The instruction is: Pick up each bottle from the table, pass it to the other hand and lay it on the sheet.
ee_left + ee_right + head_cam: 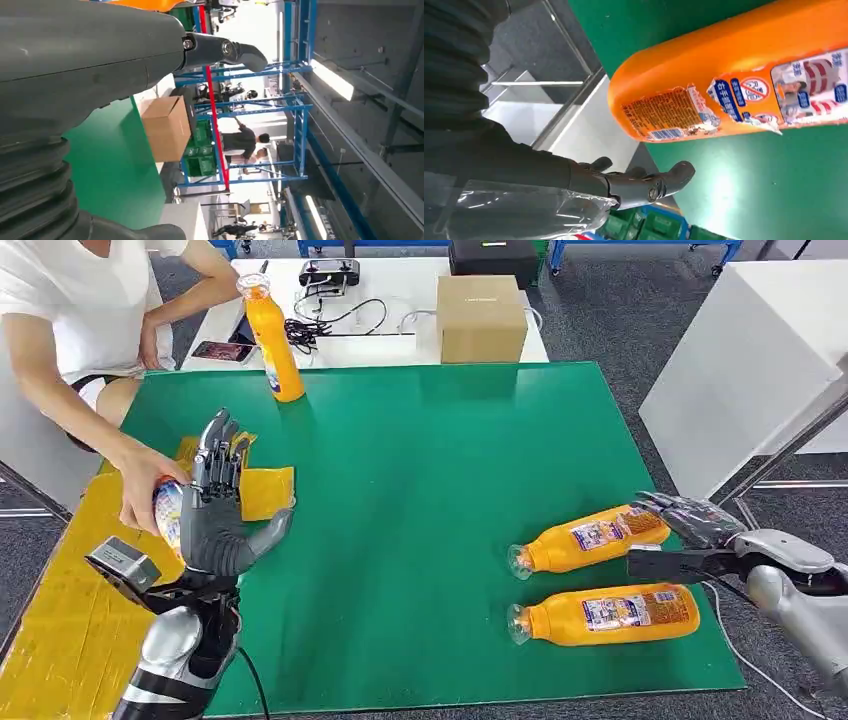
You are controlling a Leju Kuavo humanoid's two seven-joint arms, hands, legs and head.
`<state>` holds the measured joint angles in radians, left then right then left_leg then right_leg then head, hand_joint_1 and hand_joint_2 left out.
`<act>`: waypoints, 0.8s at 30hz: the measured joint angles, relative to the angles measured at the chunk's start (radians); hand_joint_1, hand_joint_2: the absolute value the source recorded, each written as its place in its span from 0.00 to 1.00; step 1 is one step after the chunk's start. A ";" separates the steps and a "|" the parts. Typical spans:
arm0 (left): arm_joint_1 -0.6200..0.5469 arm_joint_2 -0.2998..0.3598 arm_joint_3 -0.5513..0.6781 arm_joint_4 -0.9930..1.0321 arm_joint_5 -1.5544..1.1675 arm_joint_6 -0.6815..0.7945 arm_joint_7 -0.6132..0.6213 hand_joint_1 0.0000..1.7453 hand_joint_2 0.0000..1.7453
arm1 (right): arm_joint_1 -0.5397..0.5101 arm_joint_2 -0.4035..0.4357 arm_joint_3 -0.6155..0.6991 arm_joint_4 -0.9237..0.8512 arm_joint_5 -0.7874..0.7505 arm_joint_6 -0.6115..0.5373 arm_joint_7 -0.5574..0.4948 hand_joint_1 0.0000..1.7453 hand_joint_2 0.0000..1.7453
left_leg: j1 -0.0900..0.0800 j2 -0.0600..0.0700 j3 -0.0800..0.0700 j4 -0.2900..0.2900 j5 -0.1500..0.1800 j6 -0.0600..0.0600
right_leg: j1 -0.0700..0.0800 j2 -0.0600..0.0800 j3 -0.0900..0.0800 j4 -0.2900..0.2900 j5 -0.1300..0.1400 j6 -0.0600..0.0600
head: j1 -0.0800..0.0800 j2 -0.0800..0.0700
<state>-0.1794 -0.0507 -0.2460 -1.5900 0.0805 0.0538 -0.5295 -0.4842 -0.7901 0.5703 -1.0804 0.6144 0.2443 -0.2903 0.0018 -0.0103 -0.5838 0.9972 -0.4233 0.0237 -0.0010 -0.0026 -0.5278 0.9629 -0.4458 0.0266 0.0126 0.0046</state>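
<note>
Four orange plastic bottles show in the head view. One orange bottle with a printed label [168, 512] is held up above the yellow sheet [70, 610], half hidden behind the left robot hand [218, 510]. That robot hand stands upright with its fingers straight and its thumb stuck out sideways; its palm seems to rest against the bottle, but I cannot tell whether it grips it. A person's hand [140, 485] clasps the same bottle from the far side.

Taking the green worktop mat [420, 460] as landmark: a tall orange bottle standing upright [273, 338] sits near its far edge, on the robot's left. Two more orange bottles lie on their sides near its right edge, necks pointing towards the mat's middle. The farther lying bottle [588, 538] has its base just beside the right robot hand [695, 520], whose dark fingers are spread and hold nothing; in the right wrist view the fingers [644, 185] sit apart from that bottle's base. The nearer lying bottle [605, 616] rests alone, closer to the mat's front edge.

Beyond the mat's far edge a white table [400, 340] carries a brown cardboard box [481, 318], black cables [330, 320] and a phone [223, 351]
</note>
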 measured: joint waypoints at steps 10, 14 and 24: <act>-0.006 -0.005 -0.016 0.000 -0.009 0.006 0.006 0.00 1.00 | -0.022 0.207 0.021 0.235 0.165 -0.220 0.005 0.00 1.00 | 0.001 0.001 0.001 0.000 0.000 0.000 | 0.001 0.001 0.000 0.000 0.000 0.000 | 0.000 0.000; -0.009 -0.009 -0.021 0.002 -0.010 0.006 0.008 0.00 1.00 | -0.034 0.258 0.020 0.288 0.183 -0.243 0.010 0.00 1.00 | 0.001 0.001 0.001 0.000 0.000 0.000 | 0.001 0.001 0.000 0.000 0.000 0.000 | 0.000 0.000; -0.013 -0.016 -0.022 0.019 -0.010 0.006 0.015 0.00 1.00 | -0.070 0.344 0.018 0.387 0.263 -0.301 0.045 0.00 1.00 | 0.001 0.006 0.008 0.000 0.000 0.000 | 0.001 0.004 0.005 0.000 0.001 0.000 | 0.001 0.000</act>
<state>-0.1926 -0.0671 -0.2678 -1.5709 0.0702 0.0595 -0.5146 -0.5542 -0.4456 0.5886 -0.6932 0.8777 -0.0572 -0.2453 0.0032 -0.0046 -0.5760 0.9968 -0.4232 0.0236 -0.0005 0.0010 -0.5227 0.9626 -0.4450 0.0263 0.0134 0.0046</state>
